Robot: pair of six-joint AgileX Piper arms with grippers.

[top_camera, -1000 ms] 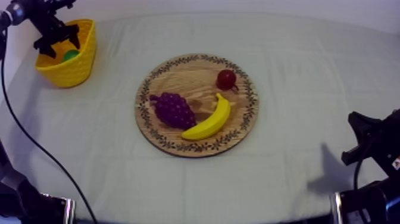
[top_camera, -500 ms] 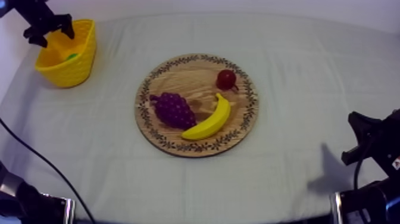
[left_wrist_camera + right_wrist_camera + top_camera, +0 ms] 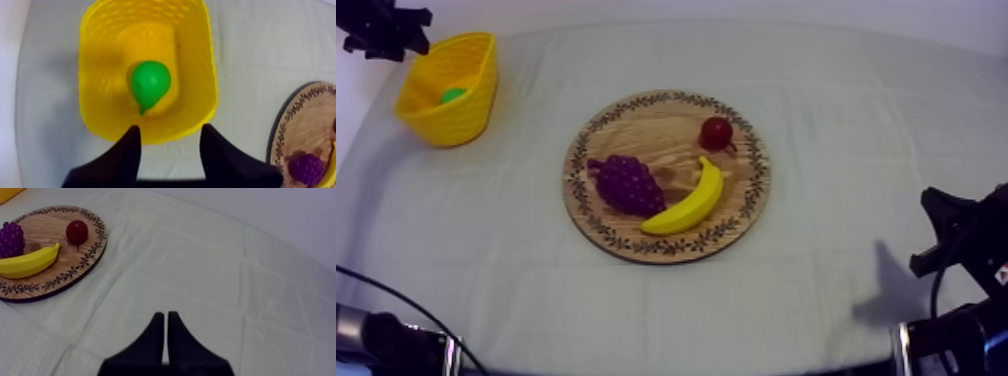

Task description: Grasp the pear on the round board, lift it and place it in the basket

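Quick count from my end: one green toy pear [image 3: 150, 85], one yellow woven-look plastic basket [image 3: 200, 65], one round wooden board with a leafy patterned rim [image 3: 636, 115], and three fruits on it: one yellow banana [image 3: 688, 200], one purple bunch of grapes [image 3: 626, 183] and one small red fruit [image 3: 716, 132].

The pear lies on the floor of the basket, which sits at the far left of the grey-white tablecloth [image 3: 856, 110], well apart from the board. In the left wrist view its long axis runs from the basket's far wall to the near one, fat end away and the thin stem end pointing back at my left gripper [image 3: 170, 128].

That gripper hangs above the basket's near wall, fingers about half open and gripping nothing. My right gripper [image 3: 166, 315] hangs well above bare cloth to the right of the board, fingers pressed together into a wedge, nothing in them.
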